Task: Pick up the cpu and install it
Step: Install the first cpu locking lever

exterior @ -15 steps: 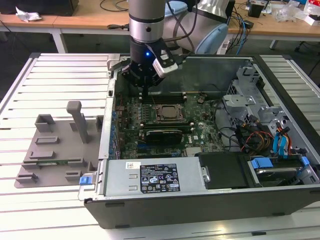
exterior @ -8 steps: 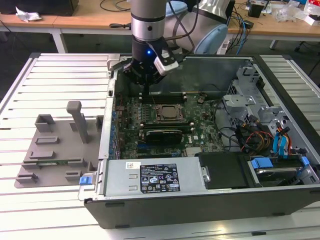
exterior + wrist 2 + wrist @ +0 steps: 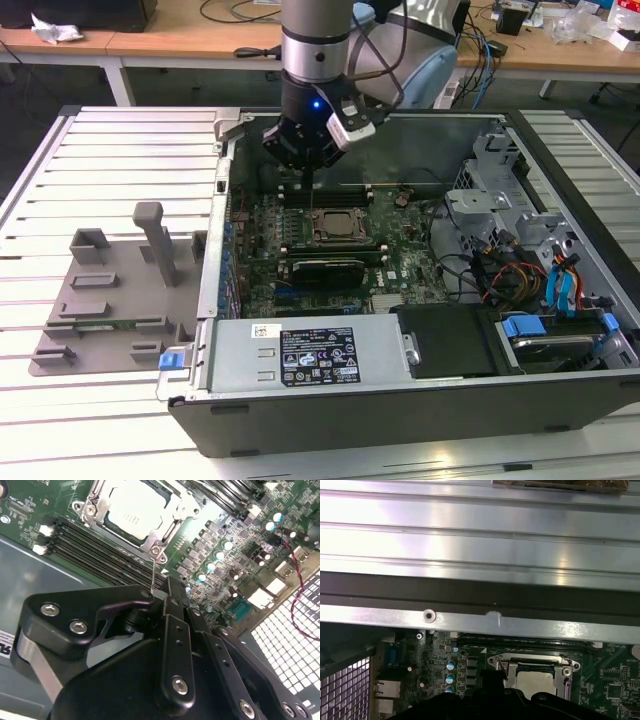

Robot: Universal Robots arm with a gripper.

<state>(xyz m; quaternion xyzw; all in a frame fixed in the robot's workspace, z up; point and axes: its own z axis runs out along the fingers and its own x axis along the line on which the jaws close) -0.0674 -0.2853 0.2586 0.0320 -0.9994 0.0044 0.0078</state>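
Note:
The cpu (image 3: 132, 510), a pale silver-grey square, lies inside the metal frame of the motherboard socket (image 3: 157, 542). In the exterior view, the cpu (image 3: 333, 226) is near the middle of the open computer case; in the first wrist view, the cpu (image 3: 535, 682) lies under the case's top rail. My gripper (image 3: 308, 178) hangs a little above and behind the socket, its black fingers drawn together (image 3: 170, 587). A thin wire lever (image 3: 153, 572) rises from the socket's corner up to the fingertips. I cannot tell whether it is pinched.
The case (image 3: 230, 160) lies open on a slatted metal table (image 3: 100, 150). A grey fixture plate with posts (image 3: 120, 300) sits at the exterior view's left. The power supply (image 3: 300, 355) is in front; drive bays and cables (image 3: 520, 270) crowd the right. Memory slots (image 3: 100, 550) flank the socket.

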